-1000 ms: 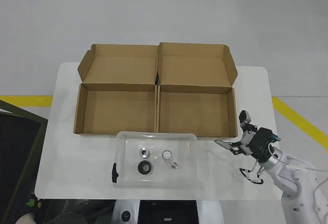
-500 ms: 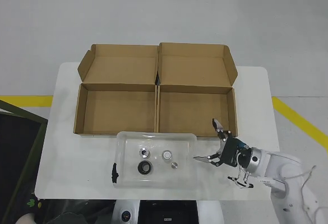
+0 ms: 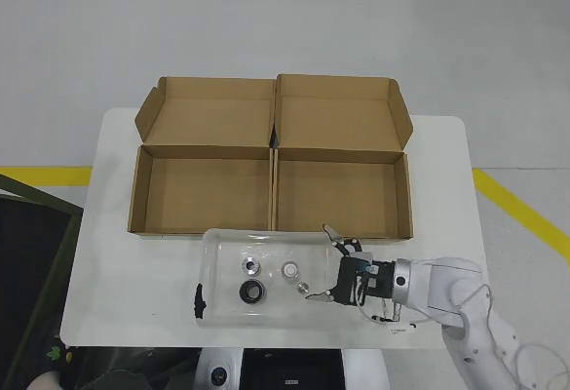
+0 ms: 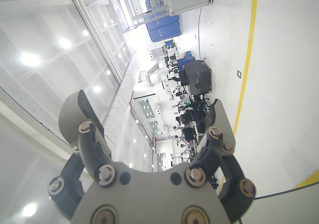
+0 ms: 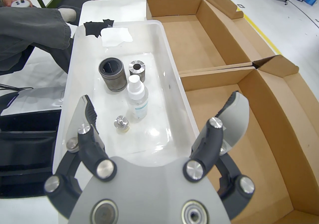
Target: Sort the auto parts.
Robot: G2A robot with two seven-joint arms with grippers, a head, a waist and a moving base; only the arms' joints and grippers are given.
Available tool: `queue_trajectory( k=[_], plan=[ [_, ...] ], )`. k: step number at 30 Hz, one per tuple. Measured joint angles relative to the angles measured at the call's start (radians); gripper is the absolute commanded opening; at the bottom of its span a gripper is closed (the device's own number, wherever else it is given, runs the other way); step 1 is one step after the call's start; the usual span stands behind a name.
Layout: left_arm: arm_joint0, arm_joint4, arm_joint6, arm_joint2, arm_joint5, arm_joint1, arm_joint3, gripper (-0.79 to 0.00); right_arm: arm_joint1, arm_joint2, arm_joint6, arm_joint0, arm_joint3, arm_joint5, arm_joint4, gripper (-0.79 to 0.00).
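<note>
Auto parts lie in clear tub at desk front, top view: big sleeve, small sleeve, spray bottle, stud. Left box & right box just behind tub. Right gripper hangs over tub's right end, jaws released, holding nothing.
Left wrist view: left gripper aimed off into the hall, jaws released too.
Right wrist view: stud nearest, spray bottle just beside it. Step, prob.: approach for 1st pick. Next needs jaws lowered astride stud w/o tipping bottle. Tub walls hem sideways travel; room is open above.
</note>
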Motion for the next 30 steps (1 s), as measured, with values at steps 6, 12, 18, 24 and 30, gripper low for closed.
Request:
queue_trajectory(
  k=[6, 12, 18, 24, 30],
  plan=[
    [0.000, 0.000, 0.000, 0.000, 0.000, 0.000, 0.000, 0.000, 0.000, -0.075, 0.057, 0.035, 0.010, 0.003, -0.014, 0.000],
    [0.000, 0.000, 0.000, 0.000, 0.000, 0.000, 0.000, 0.000, 0.000, -0.141, 0.093, 0.067, 0.032, 0.008, -0.028, 0.000],
    [0.000, 0.000, 0.000, 0.000, 0.000, 0.000, 0.000, 0.000, -0.002, -0.194, 0.126, 0.097, 0.055, 0.027, -0.042, 0.000],
    [0.000, 0.000, 0.000, 0.000, 0.000, 0.000, 0.000, 0.000, -0.002, -0.233, 0.150, 0.122, 0.077, 0.039, -0.040, 0.000],
    [0.000, 0.000, 0.000, 0.000, 0.000, 0.000, 0.000, 0.000, -0.003, -0.263, 0.165, 0.150, 0.105, 0.050, -0.025, 0.000]
  ],
)
